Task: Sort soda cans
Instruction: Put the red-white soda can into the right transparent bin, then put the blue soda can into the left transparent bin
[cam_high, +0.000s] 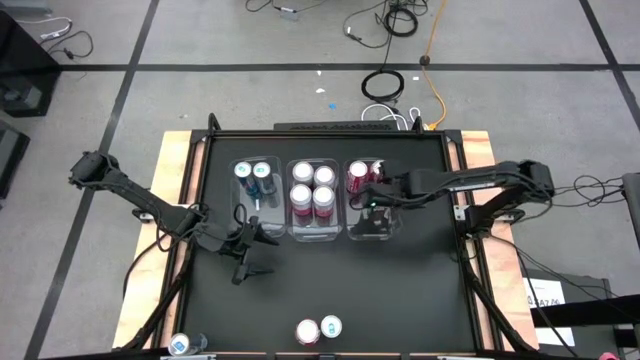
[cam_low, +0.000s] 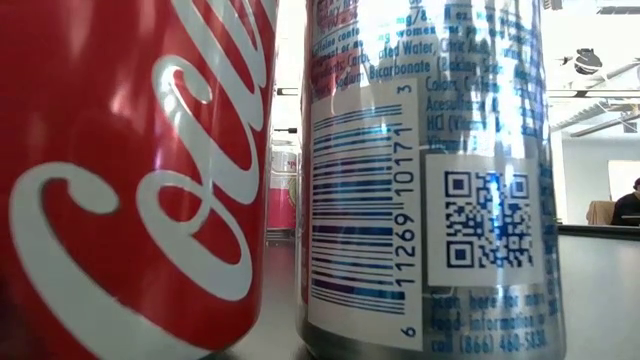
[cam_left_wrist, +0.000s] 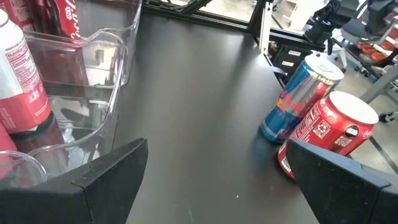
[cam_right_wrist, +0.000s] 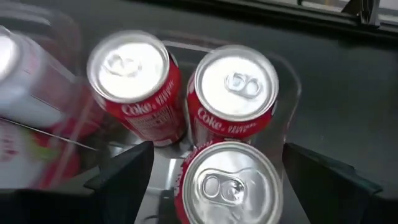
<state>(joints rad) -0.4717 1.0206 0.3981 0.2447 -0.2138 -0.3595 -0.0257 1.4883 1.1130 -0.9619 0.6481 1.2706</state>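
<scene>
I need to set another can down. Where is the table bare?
Bare: the black table between the bins and the two front cans, right of the left gripper. Crowded: the bins, with the right gripper over the red cans.

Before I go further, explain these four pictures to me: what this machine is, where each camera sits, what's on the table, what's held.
Two dark robot arms work at a black table, sorting soda cans into three clear bins. One camera looks straight down, one sits at table level right against two cans, and one rides on each wrist. The right gripper is open over the red cans in the right-hand bin, holding nothing. The left gripper is open and empty, facing a blue can and a red can standing loose at the table's front edge.
</scene>
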